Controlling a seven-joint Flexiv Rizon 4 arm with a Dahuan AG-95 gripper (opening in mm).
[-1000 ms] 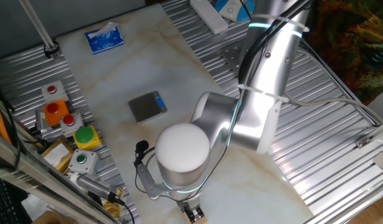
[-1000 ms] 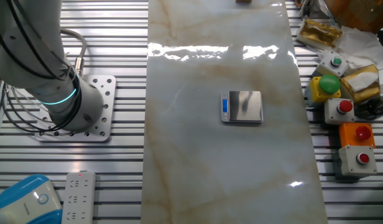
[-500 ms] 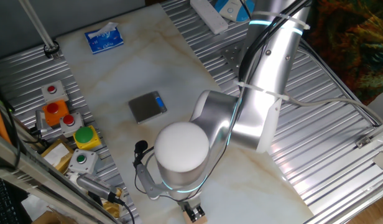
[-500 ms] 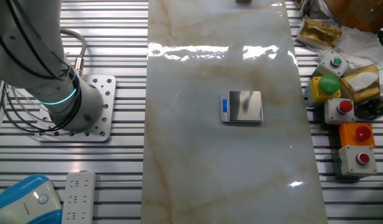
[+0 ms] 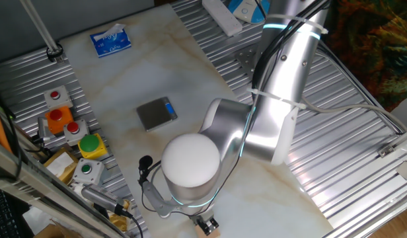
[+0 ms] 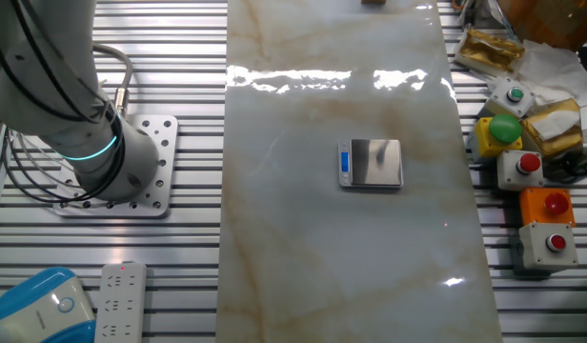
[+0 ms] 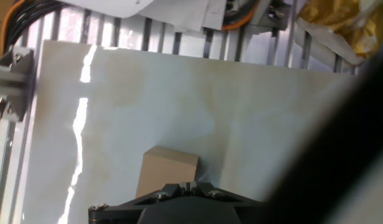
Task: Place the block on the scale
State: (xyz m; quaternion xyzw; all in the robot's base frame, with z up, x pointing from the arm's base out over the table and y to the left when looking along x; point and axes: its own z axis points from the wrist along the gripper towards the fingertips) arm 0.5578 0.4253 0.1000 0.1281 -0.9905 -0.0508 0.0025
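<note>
The scale (image 5: 156, 113) is a small grey plate with a blue strip, lying mid-table; the other fixed view shows the scale (image 6: 372, 163) with nothing on it. The block (image 7: 166, 174), a plain tan wooden cube, rests on the marble at the table's near end, far from the scale. In the hand view the gripper's black body (image 7: 179, 202) covers the block's lower part. In one fixed view the gripper (image 5: 203, 223) sits right at the block (image 5: 209, 229), under the arm's white end cap. Its fingers are visible, but their hold on the block is unclear.
Button boxes with red, orange and green buttons (image 5: 71, 129) line the table's left side. A blue-and-white printed box (image 5: 111, 41) lies at the far corner. The arm's base (image 6: 112, 167) stands on the ribbed metal beside a power strip (image 6: 120, 300).
The arm's white end cap has shifted slightly down and left in one fixed view. The scale and block stay where they were.
</note>
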